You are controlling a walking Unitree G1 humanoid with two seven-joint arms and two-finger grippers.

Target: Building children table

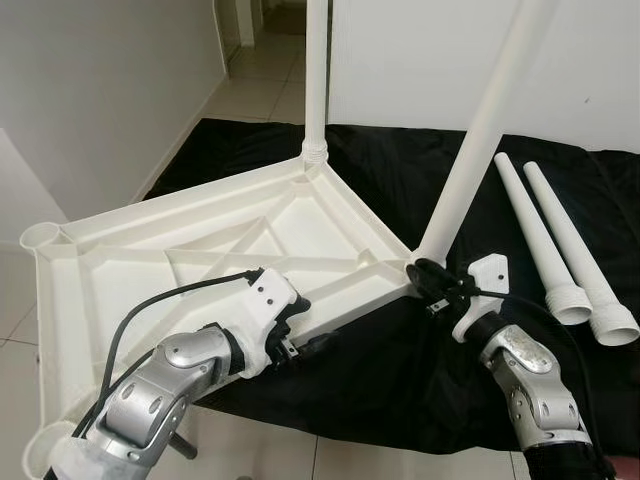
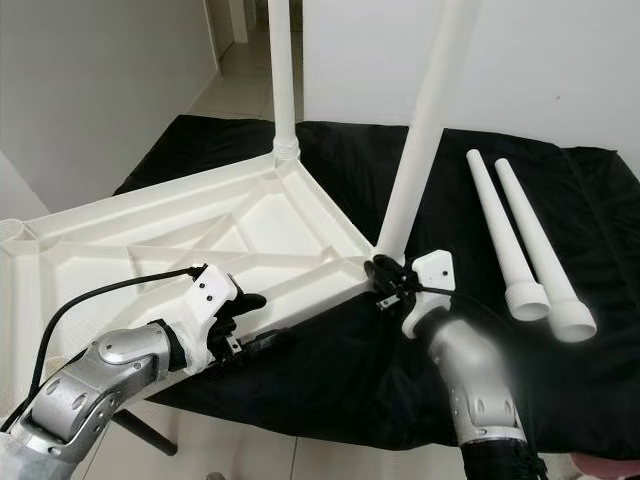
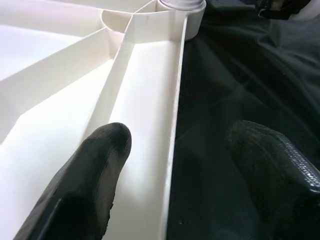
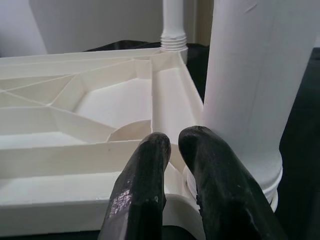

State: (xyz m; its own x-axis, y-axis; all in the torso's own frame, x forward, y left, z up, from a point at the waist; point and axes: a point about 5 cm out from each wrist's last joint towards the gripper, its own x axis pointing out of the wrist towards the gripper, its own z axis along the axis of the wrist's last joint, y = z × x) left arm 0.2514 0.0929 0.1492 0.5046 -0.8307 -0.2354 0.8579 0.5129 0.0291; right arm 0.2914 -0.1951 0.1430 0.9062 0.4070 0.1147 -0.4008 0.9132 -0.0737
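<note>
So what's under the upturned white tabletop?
A black cloth lies under the tabletop at its far and right sides. Whatever supports its middle is covered.

Two upright legs (image 1: 316,80) and (image 1: 480,135) are rising from the upturned tabletop (image 1: 200,250), blocking sideways passes there. Two loose legs (image 1: 560,240) are lying on the black cloth (image 1: 400,170); the strip between them and the tabletop is lying open.

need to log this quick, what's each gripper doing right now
Left gripper: open, fingers astride the tabletop edge rim.
Right gripper: nearly shut, holding nothing, tips at the base of the near leg.
</note>
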